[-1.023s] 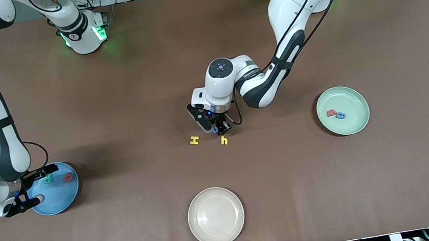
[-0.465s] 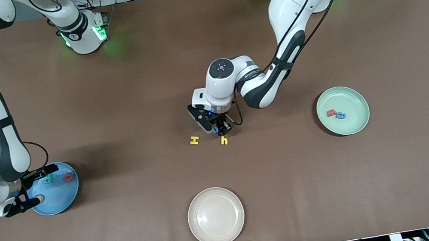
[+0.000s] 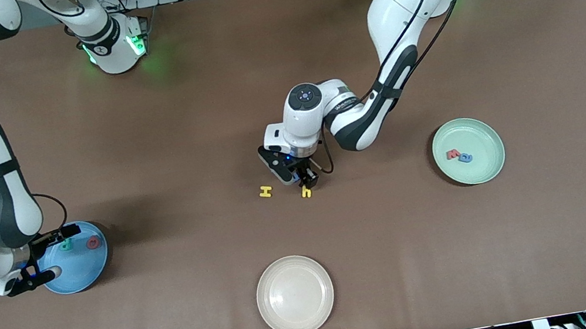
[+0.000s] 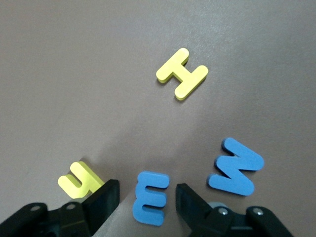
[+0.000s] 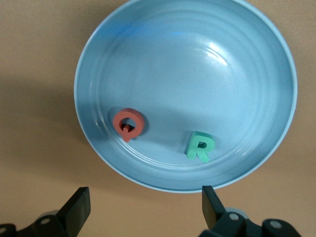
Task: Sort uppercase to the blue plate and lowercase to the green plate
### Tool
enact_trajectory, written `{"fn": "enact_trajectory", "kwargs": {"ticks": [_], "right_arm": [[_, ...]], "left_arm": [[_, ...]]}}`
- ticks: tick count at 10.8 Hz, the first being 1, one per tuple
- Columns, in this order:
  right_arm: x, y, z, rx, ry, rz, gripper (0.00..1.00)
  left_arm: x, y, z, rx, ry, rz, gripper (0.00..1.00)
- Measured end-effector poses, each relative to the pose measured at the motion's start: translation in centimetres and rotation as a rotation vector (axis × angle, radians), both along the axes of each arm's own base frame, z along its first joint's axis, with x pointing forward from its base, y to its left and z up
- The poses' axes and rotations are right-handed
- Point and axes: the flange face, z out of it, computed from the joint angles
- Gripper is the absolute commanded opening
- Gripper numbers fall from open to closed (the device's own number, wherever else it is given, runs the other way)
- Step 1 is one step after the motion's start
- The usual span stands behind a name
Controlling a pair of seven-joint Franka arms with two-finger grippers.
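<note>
The brown table [image 3: 550, 240] has wide bare stretches around the small cluster of letters at its middle; only a cream plate [image 3: 294, 295] sits near the front camera's edge.

The left gripper [image 4: 147, 200] is low over that cluster, its fingers [image 4: 104, 197] part-way apart on either side of the blue m [image 4: 151, 197]. They stand just beside the letter's edges with a slim gap showing, so a pinch is not visible. The yellow h [image 4: 79, 180] lies just beside one finger, and in the front view it peeks out below the gripper [image 3: 306, 192]. The blue W [image 4: 236, 167] lies just beside the other finger. The yellow H [image 3: 265, 191] lies apart, toward the right arm's end.

The right gripper [image 5: 143, 210] waits over the blue plate [image 3: 86, 272] at the right arm's end, fingers spread wide and holding nothing. On that plate lie the red Q [image 5: 128, 124] and the green R [image 5: 200, 146], apart from each other.

The green plate [image 3: 485, 168] sits toward the left arm's end, holding a red w [image 3: 452, 154] and a blue a [image 3: 466, 157] side by side.
</note>
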Motion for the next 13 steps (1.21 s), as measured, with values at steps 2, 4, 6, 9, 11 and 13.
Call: {"fn": "enact_trajectory", "kwargs": {"ticks": [2,4,6,9,11,13], "right_arm": [[0.0,0.0,0.0,0.0,0.0,0.0,1.0],[0.0,0.0,0.0,0.0,0.0,0.0,1.0],[0.0,0.0,0.0,0.0,0.0,0.0,1.0],[0.0,0.0,0.0,0.0,0.0,-0.001,1.0],[0.0,0.0,0.0,0.0,0.0,-0.001,1.0],[0.1,0.5,0.0,-0.001,0.0,0.0,1.0]], "left_arm": [[0.3,0.2,-0.1,-0.004,-0.001,0.008,0.55],[0.6,0.4,0.0,-0.005,-0.002,0.012,0.45],[0.9,0.6,0.1,-0.006,-0.006,0.017,0.44],[1.1,0.6,0.2,-0.011,-0.006,0.025,0.43],[1.6,0.5,0.7,-0.02,-0.013,0.033,0.39],[1.7,0.5,0.9,-0.024,-0.014,0.037,0.37]]}}
